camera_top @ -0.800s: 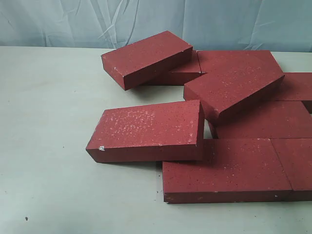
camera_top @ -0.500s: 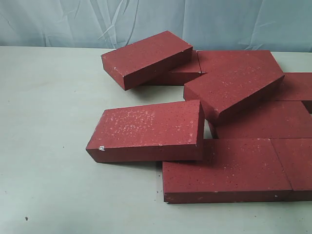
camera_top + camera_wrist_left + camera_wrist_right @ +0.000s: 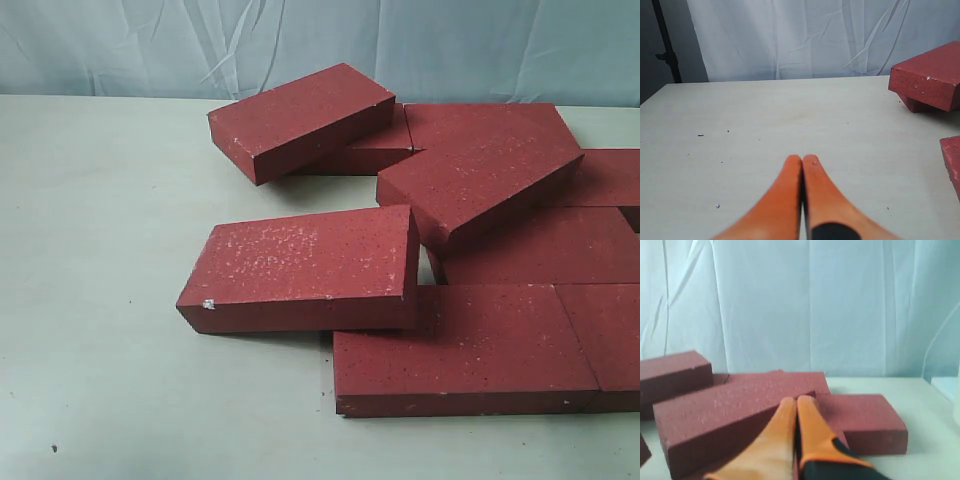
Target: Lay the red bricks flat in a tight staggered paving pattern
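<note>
Left gripper [image 3: 801,159] pinched closed, empty, apart from bricks [image 3: 300,265]; right gripper [image 3: 796,400] likewise, close to bricks. Nothing shifted lately: several overlapping, tilted, paving barely begun.

No writing to be read.
No letters, labels, brand marks, numbers or signs can be made out in any view: the red bricks [image 3: 310,260] are marked only by small white flecks on their rough tops, the pale table [image 3: 100,250] is plain apart from a few dark specks, and the light cloth [image 3: 120,45] hung at the far side is unprinted.
</note>
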Motion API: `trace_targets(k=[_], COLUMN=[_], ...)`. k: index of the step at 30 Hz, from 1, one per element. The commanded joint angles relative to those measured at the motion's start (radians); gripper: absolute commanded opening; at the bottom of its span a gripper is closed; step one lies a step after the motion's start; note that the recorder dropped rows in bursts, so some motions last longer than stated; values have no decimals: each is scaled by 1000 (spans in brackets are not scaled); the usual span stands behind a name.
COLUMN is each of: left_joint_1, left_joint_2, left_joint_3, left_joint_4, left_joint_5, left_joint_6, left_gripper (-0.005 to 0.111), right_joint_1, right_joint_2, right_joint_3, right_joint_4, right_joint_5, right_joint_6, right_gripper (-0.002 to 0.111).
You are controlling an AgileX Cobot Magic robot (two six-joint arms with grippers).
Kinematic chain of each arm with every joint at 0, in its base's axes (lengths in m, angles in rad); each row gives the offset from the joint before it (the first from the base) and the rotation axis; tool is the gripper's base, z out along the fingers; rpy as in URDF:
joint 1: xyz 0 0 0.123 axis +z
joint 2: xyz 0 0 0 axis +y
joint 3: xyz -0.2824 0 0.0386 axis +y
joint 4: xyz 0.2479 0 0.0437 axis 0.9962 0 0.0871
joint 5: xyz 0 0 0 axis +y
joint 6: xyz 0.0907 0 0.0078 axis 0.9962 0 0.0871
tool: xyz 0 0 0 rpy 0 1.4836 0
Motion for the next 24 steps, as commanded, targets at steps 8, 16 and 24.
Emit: trace_targets(k=[8,16,24], left_joint_1=[3,3,3], left_joint_2=[-5,-5,-5], left_joint_3=[4,4,4], left_joint_4=[0,0,0], left_joint_5=[-13,-13,-13], left_joint_6=[-4,-4,-4], left_gripper=[0,0,0], right_joint_1=[-6,-6,-6], right_joint_2=[-5,-5,-5], right_joint_3=[2,2,-38], right_joint_4=[-3,-3,-13], right_joint_5=[-194,-229,-231], right_joint_6=[-1,-1,-32], right_gripper=[-1,-1,-1])
